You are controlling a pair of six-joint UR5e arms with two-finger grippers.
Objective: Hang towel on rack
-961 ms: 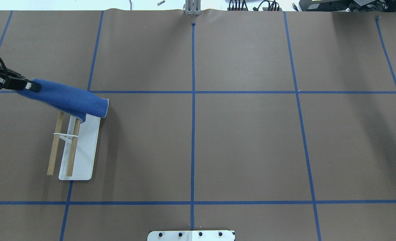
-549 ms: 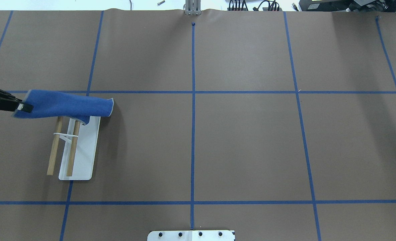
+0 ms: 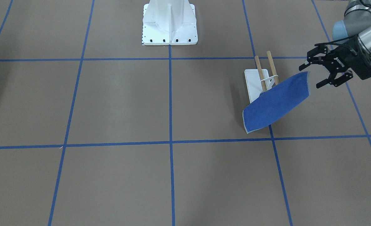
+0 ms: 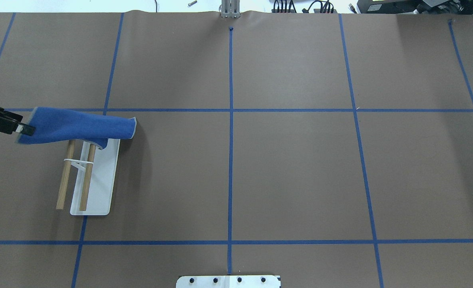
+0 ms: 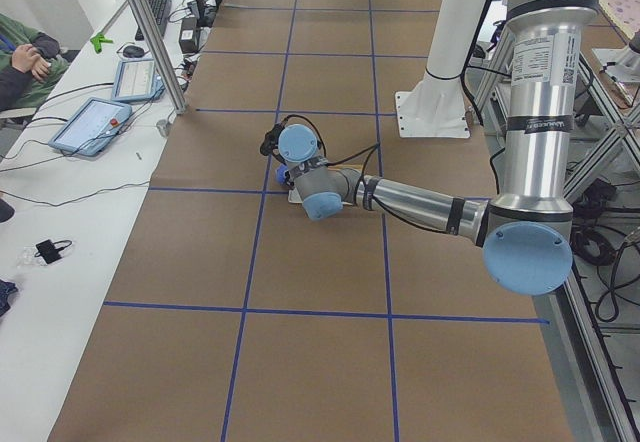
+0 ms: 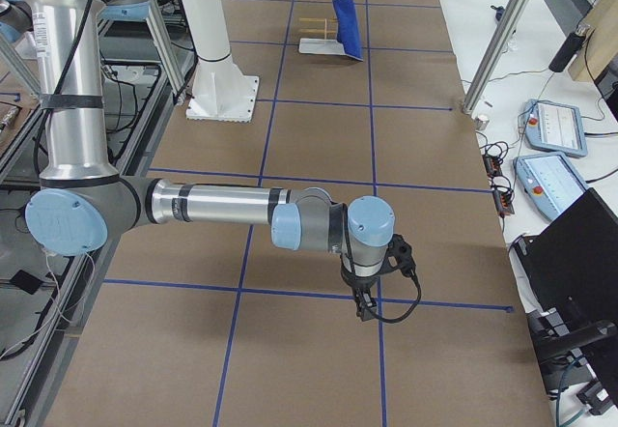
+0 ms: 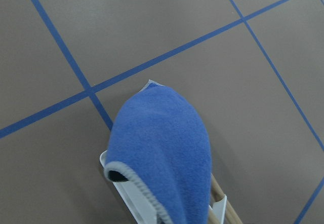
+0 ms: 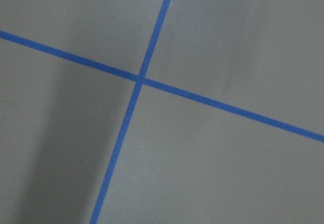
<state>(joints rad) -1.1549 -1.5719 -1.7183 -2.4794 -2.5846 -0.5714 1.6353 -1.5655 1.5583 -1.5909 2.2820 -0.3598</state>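
The blue towel [image 3: 276,103] lies across the far end of the rack's two wooden dowels [image 3: 268,67], sloping down to the table on the inner side. It also shows in the overhead view [image 4: 80,126] and the left wrist view [image 7: 162,148]. The rack's white base [image 4: 100,180] sits on the table. My left gripper [image 3: 309,77] is open, its jaws spread on either side of the towel's raised outer corner, and I cannot tell if they touch it. One finger [image 4: 20,128] shows at the overhead view's left edge. My right gripper [image 6: 365,309] hangs over bare table far off, and it is open.
The white bolted pedestal [image 3: 169,22] stands at the robot's side of the table. Blue tape lines [image 4: 230,160] divide the brown table cover. Tablets and cables [image 5: 95,122] lie beyond the far edge.
The towel swung from an angled hold to lying straight across the rack's far end. The left gripper moved toward the robot, then drew slightly back from the towel's edge.
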